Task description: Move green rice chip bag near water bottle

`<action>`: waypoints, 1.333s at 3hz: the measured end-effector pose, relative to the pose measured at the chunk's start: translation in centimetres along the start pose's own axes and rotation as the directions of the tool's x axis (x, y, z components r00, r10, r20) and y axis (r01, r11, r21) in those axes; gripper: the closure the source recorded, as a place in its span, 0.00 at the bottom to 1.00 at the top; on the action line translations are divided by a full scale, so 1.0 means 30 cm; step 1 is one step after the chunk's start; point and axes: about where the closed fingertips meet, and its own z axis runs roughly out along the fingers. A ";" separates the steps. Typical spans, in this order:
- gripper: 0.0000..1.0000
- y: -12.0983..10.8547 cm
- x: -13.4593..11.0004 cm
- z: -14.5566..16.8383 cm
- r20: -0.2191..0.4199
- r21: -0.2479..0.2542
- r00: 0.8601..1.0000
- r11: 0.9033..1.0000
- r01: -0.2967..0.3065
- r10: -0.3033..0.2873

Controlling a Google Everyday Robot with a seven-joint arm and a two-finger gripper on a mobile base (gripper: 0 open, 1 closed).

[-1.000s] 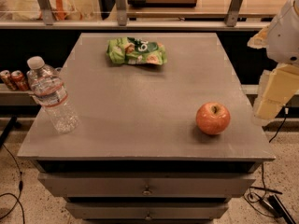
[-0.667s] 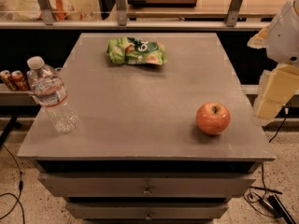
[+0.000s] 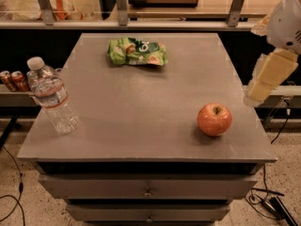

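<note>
Crinkles on the light, soft green rice chip bag [image 3: 137, 51] are inviting pinching; end effector [image 3: 264, 81], wide open, is hovering well apart.

I am counting one bag [image 3: 137, 52], one bottle [image 3: 51, 98] and one apple [image 3: 214, 119] sitting on the table [image 3: 141, 102], two cans [image 3: 19, 80] standing beyond the table's left edge, and two drawers [image 3: 148, 187] under its top. I am seeing one gripper [image 3: 251, 98], hanging off the table's right edge.

White rounded arm [image 3: 288, 20]; cream blocky gripper [image 3: 263, 83] right of table [image 3: 141, 107].
</note>
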 end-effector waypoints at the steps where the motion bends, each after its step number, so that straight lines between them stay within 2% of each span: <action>1: 0.00 -0.144 -0.036 0.054 0.092 0.019 0.992 0.996 -0.082 0.080; 2: 0.00 -0.302 -0.097 0.187 0.218 -0.006 0.957 0.980 -0.197 0.193; 3: 0.00 -0.302 -0.097 0.187 0.218 -0.006 0.957 0.980 -0.197 0.193; 4: 0.00 -0.329 -0.168 0.244 0.267 -0.020 0.938 0.975 -0.223 0.220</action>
